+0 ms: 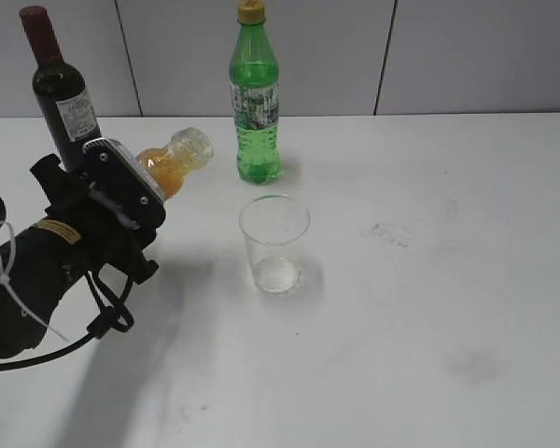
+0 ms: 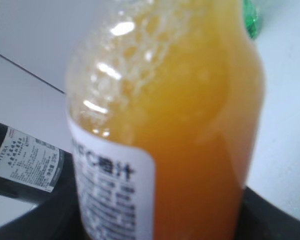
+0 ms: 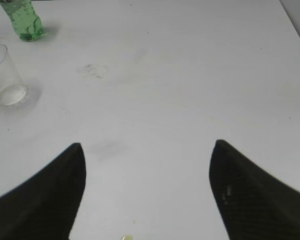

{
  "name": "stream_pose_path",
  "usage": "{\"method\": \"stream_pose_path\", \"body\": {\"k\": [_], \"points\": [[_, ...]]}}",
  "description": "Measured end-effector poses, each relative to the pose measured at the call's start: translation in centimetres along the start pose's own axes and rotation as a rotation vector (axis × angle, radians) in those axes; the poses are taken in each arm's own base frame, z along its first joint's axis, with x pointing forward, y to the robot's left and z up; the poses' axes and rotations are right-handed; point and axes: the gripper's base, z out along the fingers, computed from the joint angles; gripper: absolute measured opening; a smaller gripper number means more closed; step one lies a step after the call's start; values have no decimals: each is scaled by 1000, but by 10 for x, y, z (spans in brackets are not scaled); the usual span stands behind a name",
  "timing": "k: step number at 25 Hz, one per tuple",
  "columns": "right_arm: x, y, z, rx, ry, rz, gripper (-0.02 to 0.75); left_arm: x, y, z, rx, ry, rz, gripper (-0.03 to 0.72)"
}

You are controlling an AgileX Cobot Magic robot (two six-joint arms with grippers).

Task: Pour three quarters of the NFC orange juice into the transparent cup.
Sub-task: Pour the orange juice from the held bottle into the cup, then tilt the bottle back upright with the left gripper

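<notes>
My left gripper (image 1: pixel 145 182) is shut on the NFC orange juice (image 1: pixel 173 161), a small clear bottle of orange juice with a white label, open at the neck. It is held above the table, tilted with its neck up and to the right, left of the transparent cup (image 1: pixel 274 243). The bottle fills the left wrist view (image 2: pixel 180 125), with foam at its top. The cup stands upright and holds no juice; it also shows in the right wrist view (image 3: pixel 5 75). My right gripper (image 3: pixel 147 150) is open and empty over bare table; it does not show in the exterior view.
A green bottle with a yellow cap (image 1: pixel 255 98) stands behind the cup. A dark wine bottle with a red cap (image 1: pixel 61 89) stands at the back left, behind my left arm. The white table (image 1: pixel 429 280) has faint smudges right of the cup.
</notes>
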Motion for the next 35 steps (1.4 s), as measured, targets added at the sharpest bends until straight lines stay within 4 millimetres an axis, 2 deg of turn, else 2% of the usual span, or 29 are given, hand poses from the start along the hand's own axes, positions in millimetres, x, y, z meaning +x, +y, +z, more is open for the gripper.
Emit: {"method": "stream_pose_path", "body": {"k": [9, 16, 29, 35], "points": [[0, 0, 0, 0, 0, 0, 591, -12, -6, -1, 1, -2, 171, 470], [0, 0, 0, 0, 0, 0, 591, -24, -5, 8, 25, 33, 289, 470], [0, 0, 0, 0, 0, 0, 590, -25, -7, 8, 32, 33, 515, 470], [0, 0, 0, 0, 0, 0, 590, -26, -7, 8, 32, 28, 557, 470]]}}
